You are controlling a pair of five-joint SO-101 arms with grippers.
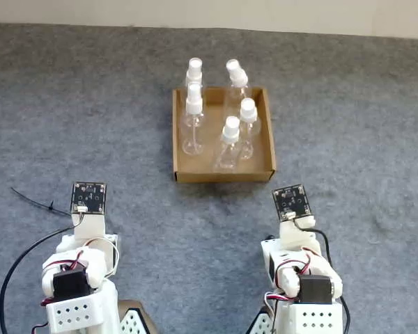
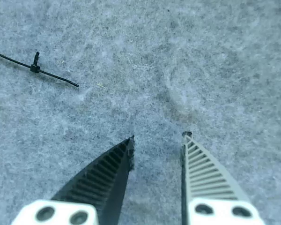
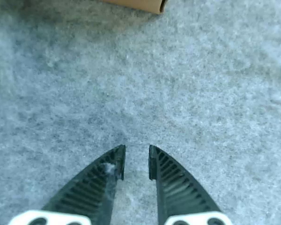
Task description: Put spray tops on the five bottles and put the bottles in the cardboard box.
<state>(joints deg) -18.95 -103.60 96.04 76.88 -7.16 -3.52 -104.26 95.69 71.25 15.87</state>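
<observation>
L arm (image 1: pixel 80 282) & R arm (image 1: pixel 303 278): white printed plastic, black servos, red/black wires, perforated bases, black cable each, black square wrist boards. L gripper (image 2: pixel 159 136): one black ribbed finger, one pale grey. R gripper (image 3: pixel 136 147): both black, ribbed.

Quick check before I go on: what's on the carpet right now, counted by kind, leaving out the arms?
Spray-topped bottles: 5
Cardboard box: 1
Black cable tie: 1
Total: 7
</observation>
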